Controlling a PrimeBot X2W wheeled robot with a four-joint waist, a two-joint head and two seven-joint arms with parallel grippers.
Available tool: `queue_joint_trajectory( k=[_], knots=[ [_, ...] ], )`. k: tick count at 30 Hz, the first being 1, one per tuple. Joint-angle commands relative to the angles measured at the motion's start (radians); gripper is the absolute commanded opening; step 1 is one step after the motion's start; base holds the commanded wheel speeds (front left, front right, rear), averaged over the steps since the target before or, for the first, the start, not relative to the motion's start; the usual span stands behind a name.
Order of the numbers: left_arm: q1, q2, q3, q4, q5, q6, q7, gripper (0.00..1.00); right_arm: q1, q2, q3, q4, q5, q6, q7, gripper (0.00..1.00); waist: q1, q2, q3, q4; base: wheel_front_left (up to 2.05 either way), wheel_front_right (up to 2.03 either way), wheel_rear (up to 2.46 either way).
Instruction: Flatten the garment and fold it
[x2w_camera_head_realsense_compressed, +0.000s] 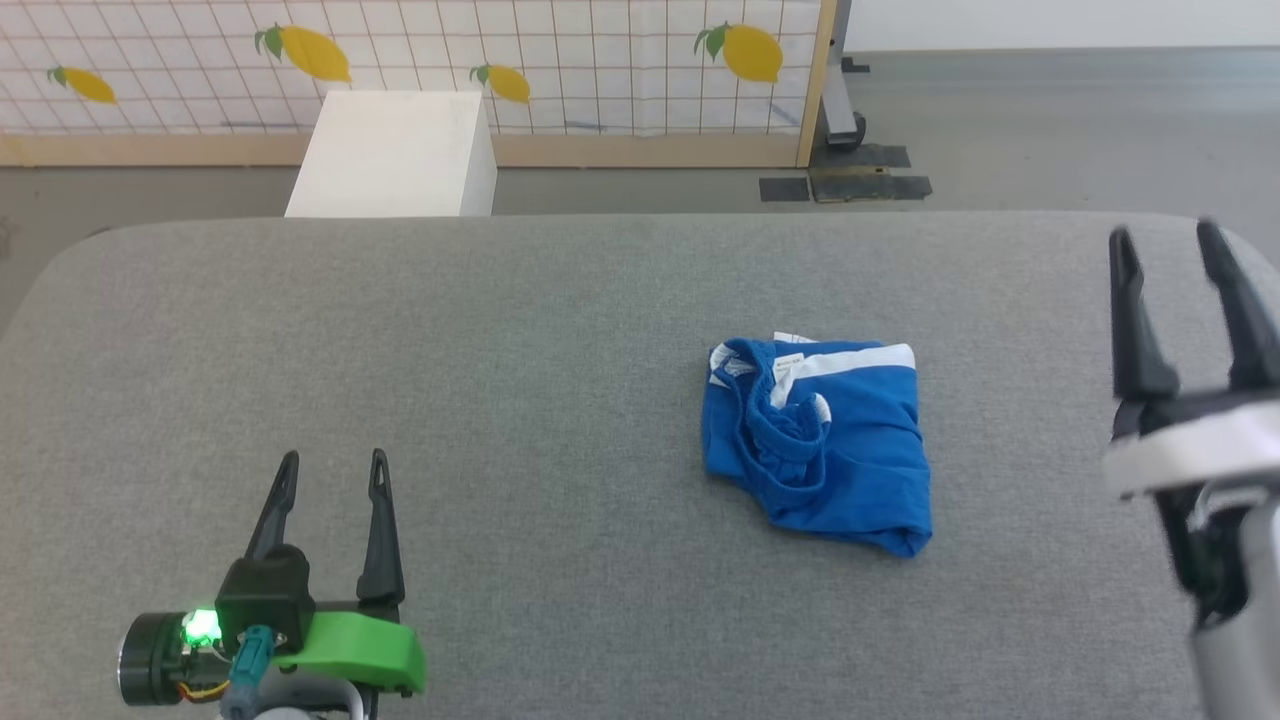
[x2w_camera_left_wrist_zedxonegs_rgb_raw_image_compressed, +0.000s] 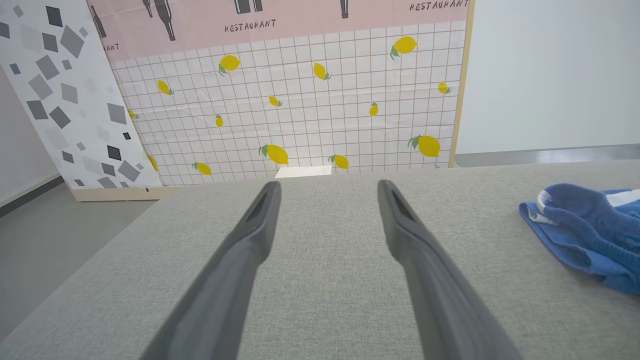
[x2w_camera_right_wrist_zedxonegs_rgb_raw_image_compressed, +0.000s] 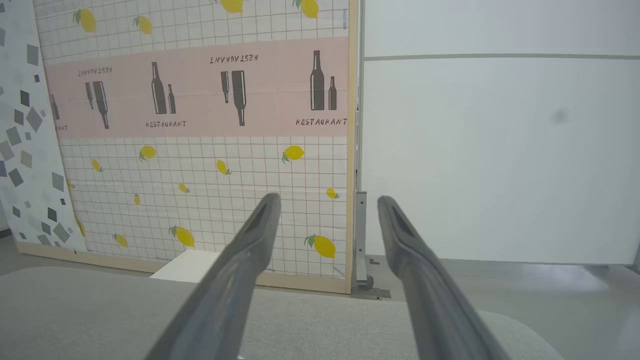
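The garment (x2w_camera_head_realsense_compressed: 820, 440), bright blue shorts with white stripes and a small white label, lies bunched in a folded heap on the grey padded table (x2w_camera_head_realsense_compressed: 520, 330), right of centre. It also shows at the right edge of the left wrist view (x2w_camera_left_wrist_zedxonegs_rgb_raw_image_compressed: 585, 232). My left gripper (x2w_camera_head_realsense_compressed: 335, 475) hovers open above the table's near left, far from the cloth, nothing between its fingers (x2w_camera_left_wrist_zedxonegs_rgb_raw_image_compressed: 260, 220). My right gripper (x2w_camera_head_realsense_compressed: 1165, 245) stands open and raised at the right edge, to the right of the garment and apart from it. Its fingers (x2w_camera_right_wrist_zedxonegs_rgb_raw_image_compressed: 262, 220) point toward the back wall.
A white box (x2w_camera_head_realsense_compressed: 395, 150) stands on the floor behind the table's far edge. A lemon-patterned screen (x2w_camera_head_realsense_compressed: 420, 60) runs along the back, with a wheeled stand base (x2w_camera_head_realsense_compressed: 845, 120) at its right end. The table's rounded far right corner (x2w_camera_right_wrist_zedxonegs_rgb_raw_image_compressed: 520, 335) lies ahead of my right gripper.
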Motion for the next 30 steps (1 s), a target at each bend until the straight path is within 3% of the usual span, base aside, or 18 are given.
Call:
queue_joint_trajectory(
  k=[1,6,9,19,30],
  knots=[
    [0.021,0.003,0.001,-0.002,0.003,-0.001,-0.004,1.0,0.046,0.043,-0.024,-0.031,-0.026,-0.001,-0.01,1.0,0.0,-0.0001,-0.008,-0.004,0.0,0.0,0.0],
    [0.032,0.002,-0.004,0.001,0.005,-0.004,-0.004,1.0,0.181,0.159,-0.067,-0.115,-0.111,-0.001,-0.011,1.0,0.0,-0.0001,-0.014,0.003,0.0,0.0,0.0],
    [0.037,0.001,-0.007,0.004,0.007,-0.005,-0.004,1.0,0.241,0.191,-0.069,-0.136,-0.139,-0.001,-0.012,1.0,0.0,-0.0001,-0.018,0.009,0.0,0.0,0.0],
    [0.04,-0.002,-0.01,0.01,0.004,-0.005,-0.004,1.0,0.356,0.224,-0.059,-0.186,-0.203,-0.001,-0.006,1.0,0.0,-0.0001,-0.021,0.027,0.0,0.0,0.0],
    [0.04,-0.005,-0.01,0.01,0.004,-0.006,-0.004,1.0,0.381,0.231,-0.06,-0.195,-0.232,-0.001,0.025,1.0,0.0,-0.0001,-0.021,0.031,0.0,0.0,0.0]
  ],
)
